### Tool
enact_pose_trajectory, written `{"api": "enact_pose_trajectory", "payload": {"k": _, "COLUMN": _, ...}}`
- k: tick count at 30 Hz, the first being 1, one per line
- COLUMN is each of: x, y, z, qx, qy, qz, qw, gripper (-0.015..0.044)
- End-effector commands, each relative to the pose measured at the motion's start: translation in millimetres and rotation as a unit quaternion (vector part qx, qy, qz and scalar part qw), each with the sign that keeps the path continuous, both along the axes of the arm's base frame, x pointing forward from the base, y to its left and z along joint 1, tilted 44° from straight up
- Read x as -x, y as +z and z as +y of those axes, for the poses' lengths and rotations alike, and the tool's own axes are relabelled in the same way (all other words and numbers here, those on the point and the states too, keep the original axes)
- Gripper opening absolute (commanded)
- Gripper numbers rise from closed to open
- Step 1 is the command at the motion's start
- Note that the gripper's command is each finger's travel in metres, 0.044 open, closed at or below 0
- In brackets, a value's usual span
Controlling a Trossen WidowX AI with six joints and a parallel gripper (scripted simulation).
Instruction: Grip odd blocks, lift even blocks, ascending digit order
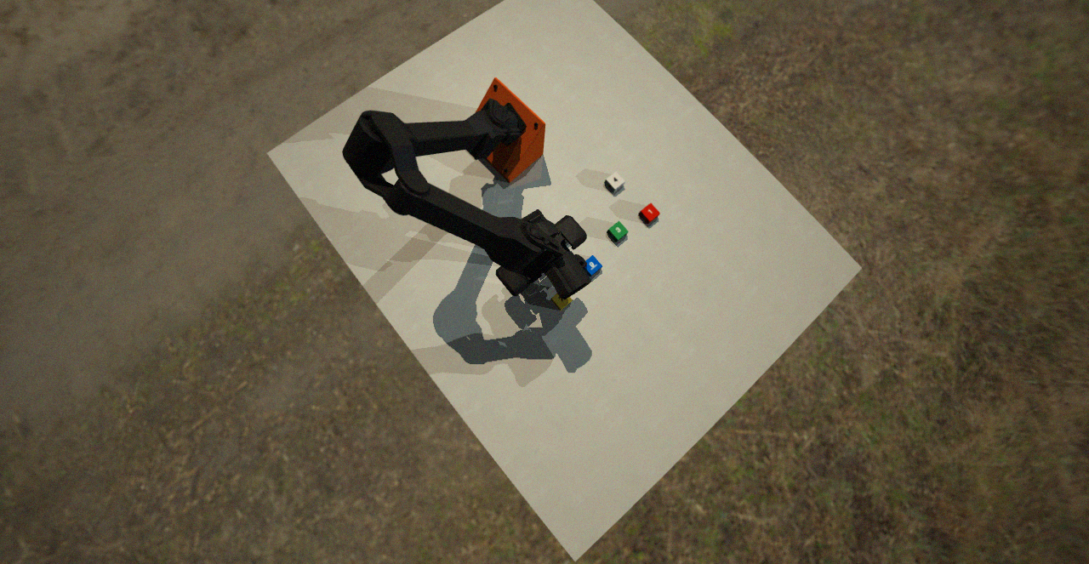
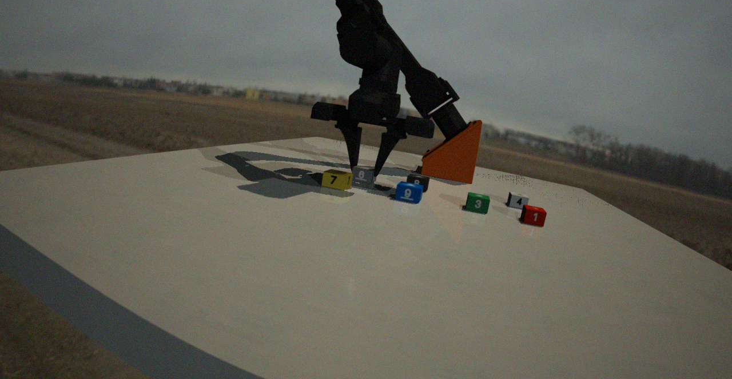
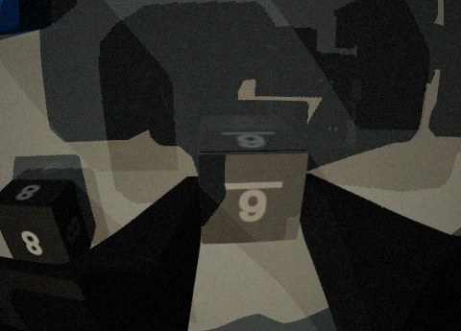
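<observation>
My gripper (image 2: 365,174) (image 3: 249,188) is shut on the grey 6 block (image 2: 362,178) (image 3: 269,227), one finger against each side; the block appears to rest on the table. The yellow 7 block (image 1: 561,301) (image 2: 336,179) is close by, partly under the gripper in the top view. The black 8 block (image 2: 418,183) (image 3: 45,216) is beside a finger in the wrist view and hidden in the top view. The blue 9 block (image 1: 593,264) (image 2: 409,192) (image 3: 9,10), green 3 block (image 1: 617,230) (image 2: 477,203), white 4 block (image 1: 614,182) (image 2: 517,200) and red 1 block (image 1: 648,213) (image 2: 533,216) stand apart.
The orange base (image 1: 525,133) (image 2: 453,156) carries the arm at the back of the pale table (image 1: 708,316) (image 2: 358,284). The arm's shadow falls around the grey and yellow blocks. The table edges drop to open ground.
</observation>
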State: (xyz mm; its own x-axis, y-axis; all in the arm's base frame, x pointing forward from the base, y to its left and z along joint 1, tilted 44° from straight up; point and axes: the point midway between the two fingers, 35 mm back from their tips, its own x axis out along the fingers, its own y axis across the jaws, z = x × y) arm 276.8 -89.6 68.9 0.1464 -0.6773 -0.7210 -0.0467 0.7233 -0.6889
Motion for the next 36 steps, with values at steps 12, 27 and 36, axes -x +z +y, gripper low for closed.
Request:
{"api": "enact_pose_trajectory", "payload": {"k": 12, "x": 1, "y": -2, "z": 0, "qx": -0.001, "qy": 0.002, "qz": 0.004, "qw": 1.000, "gripper": 0.0120}}
{"api": "enact_pose_trajectory", "payload": {"k": 27, "x": 3, "y": 9, "z": 10, "qx": -0.001, "qy": 0.002, "qz": 0.005, "qw": 1.000, "gripper": 0.0120}}
{"api": "enact_pose_trajectory", "payload": {"k": 36, "x": 3, "y": 9, "z": 10, "qx": -0.001, "qy": 0.002, "qz": 0.005, "qw": 1.000, "gripper": 0.0120}}
